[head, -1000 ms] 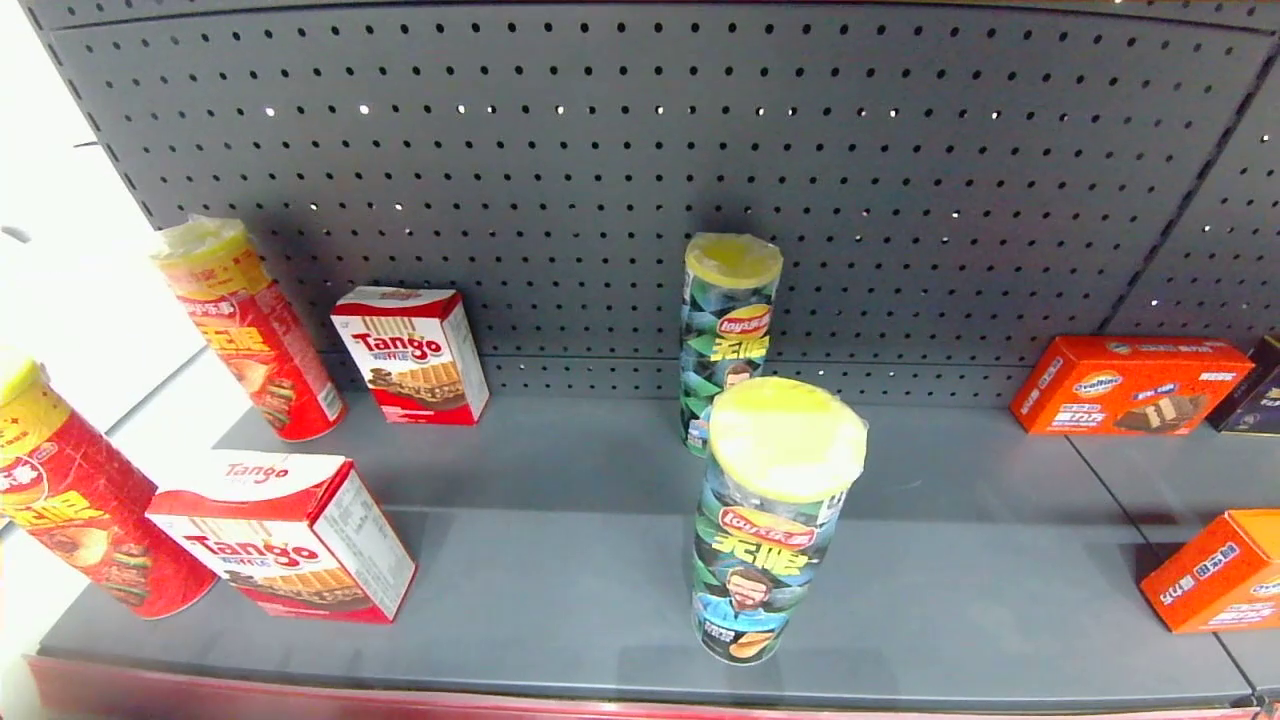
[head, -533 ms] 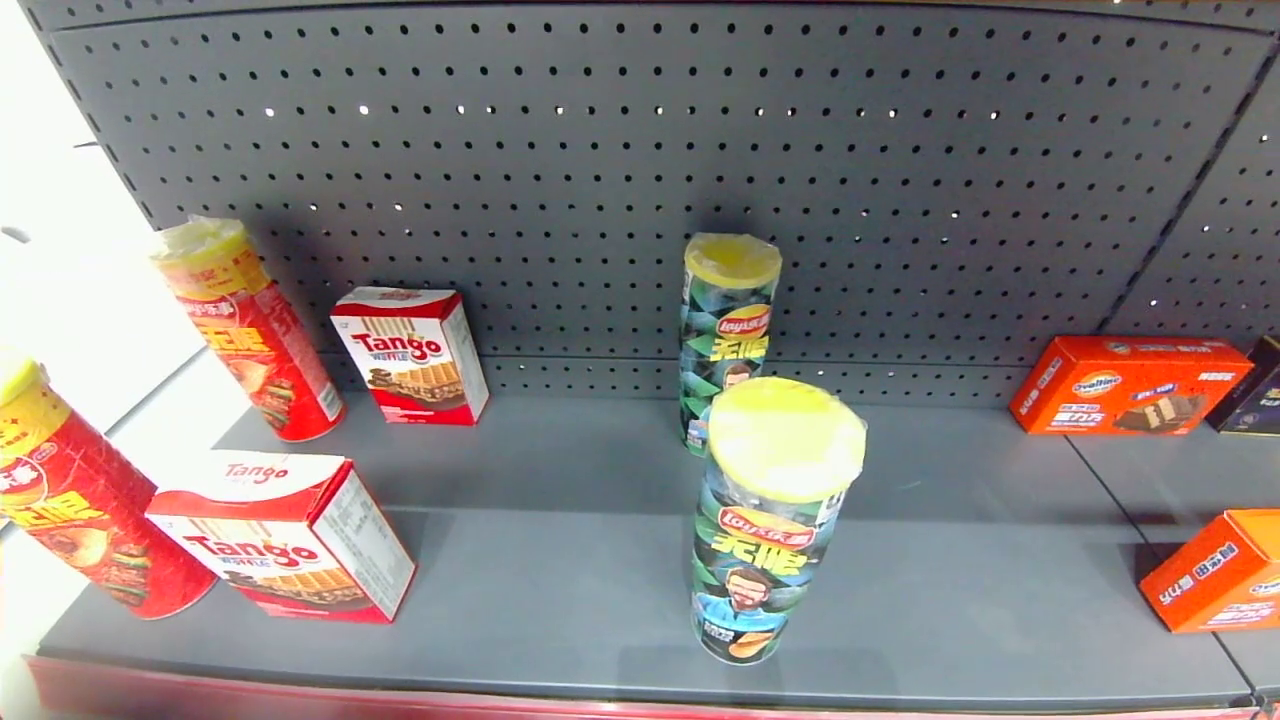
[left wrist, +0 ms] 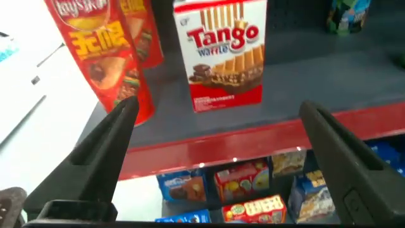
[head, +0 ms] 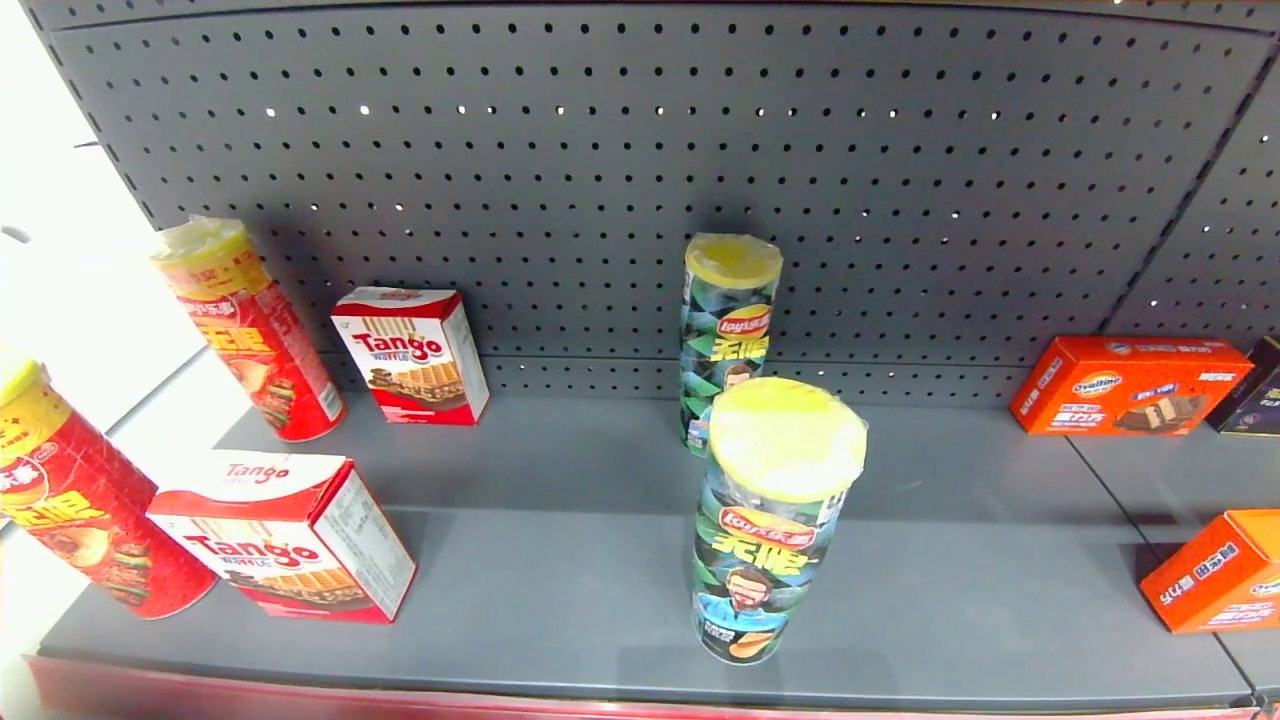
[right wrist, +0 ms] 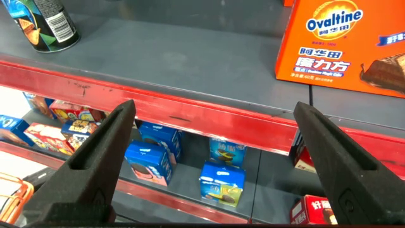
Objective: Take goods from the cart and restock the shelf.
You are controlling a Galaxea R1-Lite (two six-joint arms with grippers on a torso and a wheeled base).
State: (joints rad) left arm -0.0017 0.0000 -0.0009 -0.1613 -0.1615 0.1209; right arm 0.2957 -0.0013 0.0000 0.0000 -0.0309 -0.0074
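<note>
Head view: a grey metal shelf [head: 600,560] carries two green cylindrical chip cans [head: 775,520] at centre, red chip cans [head: 250,330] and red-and-white wafer boxes [head: 285,535] at left, and orange cardboard boxes [head: 1130,385] at right.

Left wrist view: the left gripper [left wrist: 218,107] is spread wide and empty before the shelf's red front lip [left wrist: 253,136]. A wafer box stands just beyond.

Right wrist view: the right gripper [right wrist: 215,109] is likewise spread and empty, with an orange box beyond the lip.

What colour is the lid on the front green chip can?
Yellow; the lid of the front green chip can shows best in the head view.
</note>
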